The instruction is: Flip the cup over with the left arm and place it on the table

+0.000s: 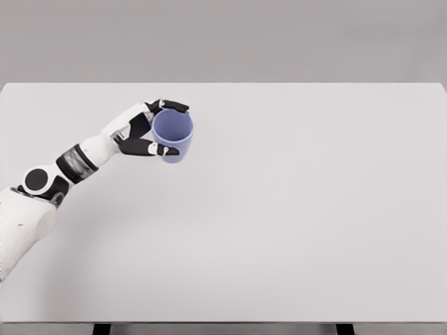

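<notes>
Left hand holds the blue cup mouth-up over the counter.

The left hand [143,132] has its fingers [173,106] curled around the side wall of the blue cup [172,135], mouth tilted towards the camera, over the white counter [300,209]; whether its base touches is unclear. Between the fingers the smooth wall may slip, and releasing it while tilted could tip the cup over.

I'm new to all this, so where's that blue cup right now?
In the head view, the blue cup sits left of centre over the white table, gripped by the left hand, its opening facing the camera.
</notes>
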{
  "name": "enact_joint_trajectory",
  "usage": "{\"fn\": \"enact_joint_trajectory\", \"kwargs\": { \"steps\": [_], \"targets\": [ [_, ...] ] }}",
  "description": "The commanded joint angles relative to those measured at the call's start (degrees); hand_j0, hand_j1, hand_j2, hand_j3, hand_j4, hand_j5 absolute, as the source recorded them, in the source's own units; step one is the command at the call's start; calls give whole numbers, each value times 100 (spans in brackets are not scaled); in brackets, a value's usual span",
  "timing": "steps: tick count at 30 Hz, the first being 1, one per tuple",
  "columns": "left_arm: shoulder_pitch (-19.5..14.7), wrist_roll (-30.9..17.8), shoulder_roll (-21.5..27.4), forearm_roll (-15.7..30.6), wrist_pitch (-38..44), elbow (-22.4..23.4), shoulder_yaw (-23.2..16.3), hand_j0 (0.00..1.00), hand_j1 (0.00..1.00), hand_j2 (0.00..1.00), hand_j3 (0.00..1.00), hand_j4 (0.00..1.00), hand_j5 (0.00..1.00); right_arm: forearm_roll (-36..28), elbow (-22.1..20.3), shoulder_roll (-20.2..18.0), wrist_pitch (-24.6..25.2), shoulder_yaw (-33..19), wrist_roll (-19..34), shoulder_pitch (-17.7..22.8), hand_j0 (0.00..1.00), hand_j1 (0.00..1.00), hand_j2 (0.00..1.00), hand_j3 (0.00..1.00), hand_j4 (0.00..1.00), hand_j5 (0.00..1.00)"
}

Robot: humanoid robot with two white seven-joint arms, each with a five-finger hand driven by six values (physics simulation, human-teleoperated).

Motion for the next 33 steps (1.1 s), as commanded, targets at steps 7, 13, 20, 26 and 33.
{"fn": "enact_joint_trajectory", "kwargs": {
  "steps": [7,13,20,26,33],
  "targets": [
    [-44,0,-251,-44,48,365,9,70,70,70,70,70,70,-1,0,0,0,0,-4,0,100,100,100,100,100,100],
    [-44,0,-269,-70,21,392,9,91,91,91,91,91,91,-1,0,0,0,0,-4,0,100,100,100,100,100,100],
    [-44,0,-269,-70,12,365,0,100,100,100,100,100,100,-1,0,0,0,0,-4,0,100,100,100,100,100,100],
    [-105,0,-251,-52,4,286,18,100,100,100,100,100,100,-1,0,0,0,0,-4,0,100,100,100,100,100,100],
    [-597,0,372,-122,4,154,27,100,100,100,100,100,100,-1,0,0,0,0,-4,0,100,100,100,100,100,100]
  ]
}}
